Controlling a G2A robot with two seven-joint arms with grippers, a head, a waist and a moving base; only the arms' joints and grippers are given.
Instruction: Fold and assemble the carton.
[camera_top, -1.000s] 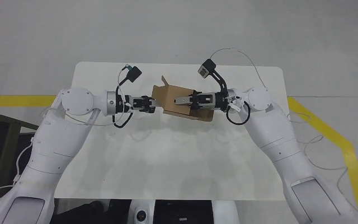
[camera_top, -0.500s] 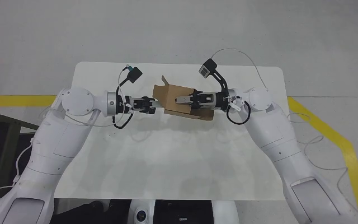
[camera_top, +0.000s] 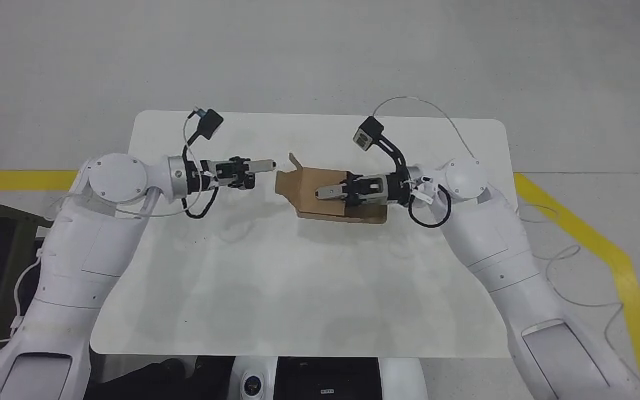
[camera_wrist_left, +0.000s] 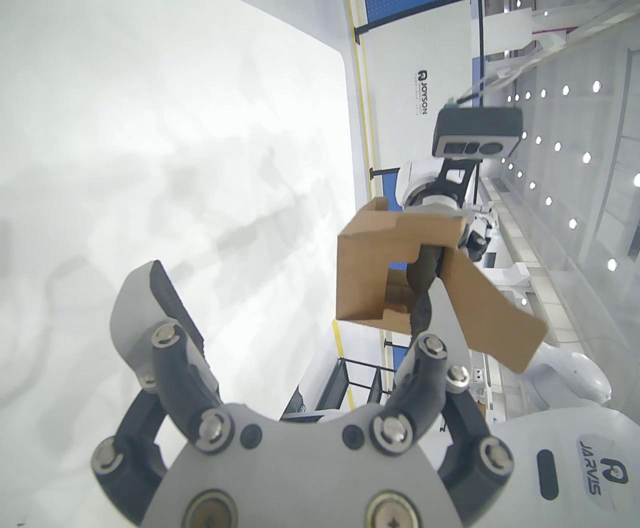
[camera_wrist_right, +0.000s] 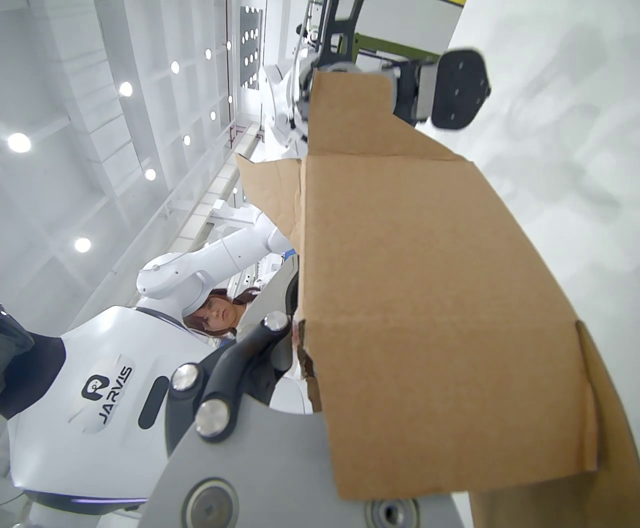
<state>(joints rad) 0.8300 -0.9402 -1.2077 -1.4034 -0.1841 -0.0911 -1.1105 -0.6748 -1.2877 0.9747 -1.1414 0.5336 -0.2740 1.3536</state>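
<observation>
The carton (camera_top: 335, 197) sits in the upper middle of the top view, a half-formed brown sleeve that appears to be held well above the white table (camera_top: 200, 300). Its end toward the left of the frame is open, and a loose flap (camera_top: 293, 160) sticks up at the upper left corner. In the left wrist view the carton (camera_wrist_left: 365, 270) shows the same open mouth with a dark finger inside it.

The right gripper (camera_top: 335, 190) is clamped on one wall of the carton, with one finger lying along the top panel and the other inside. The left gripper (camera_top: 262, 164) is just left of the open end, apart from the cardboard, with its jaws spread and nothing in them.

The main risk is that single-wall hold. If the left gripper pushes a flap inward, the force runs along the box and could pivot it in the pinch or slide it out altogether. A push off the crease would probably buckle the panel rather than fold it. The spread fingers could also snag the raised flap edge, and a flap that is pressed but not tucked is likely to spring open again.
</observation>
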